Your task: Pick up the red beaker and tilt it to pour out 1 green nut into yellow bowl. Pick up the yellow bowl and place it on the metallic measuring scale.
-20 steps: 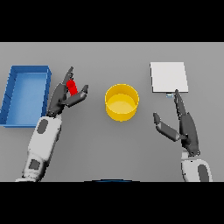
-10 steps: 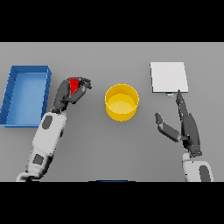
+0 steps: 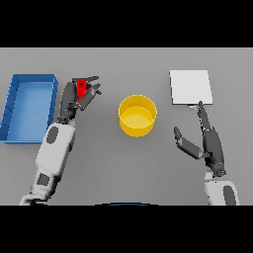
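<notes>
The left hand (image 3: pixel 74 98) is curling its fingers around the red beaker (image 3: pixel 80 89), just right of the blue tray (image 3: pixel 12 106); the yellow bowl (image 3: pixel 138 115) is sitting mid-table, apart from both hands; the right hand (image 3: pixel 210 143) is hovering with fingers straight, just below the white scale (image 3: pixel 190 86).

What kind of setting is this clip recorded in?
Probably a lab-style test bench: a plain grey table holding a red beaker in the left hand, a yellow bowl, a flat measuring scale and a blue bin.
</notes>
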